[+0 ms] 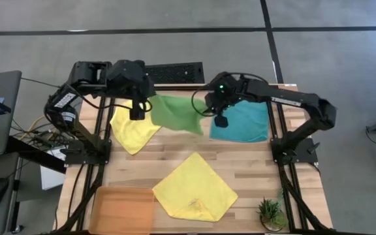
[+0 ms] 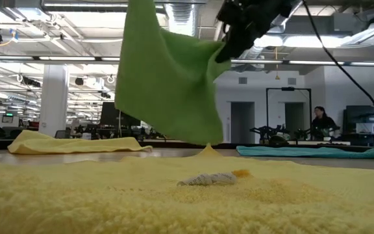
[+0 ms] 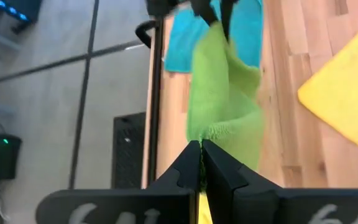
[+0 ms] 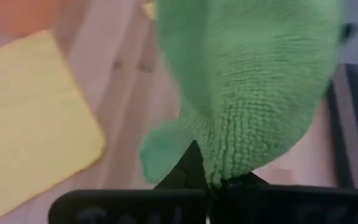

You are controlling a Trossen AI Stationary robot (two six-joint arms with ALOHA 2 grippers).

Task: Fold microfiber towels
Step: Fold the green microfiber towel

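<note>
Both grippers are clamped on the lime green towel (image 1: 178, 112): left gripper (image 1: 137, 112) pinches one corner, right gripper (image 1: 221, 120) the opposite one, suspending it above the tabletop (image 1: 136, 166), between the far yellow towel (image 1: 134, 130) and the teal towel (image 1: 243, 121). Keeping the span taut and level should help the fold land square.

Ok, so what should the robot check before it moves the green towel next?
1. Left tool shut on the green towel: ok.
2. Right tool shut on the green towel: ok.
3. Towel lifted off the table: ok; it hangs free in the low view.
4. Towel stretched flat between the tools: not ok, it sags.
5. Bare wood to lay it down: ok, between the yellow towel and teal towel.
</note>
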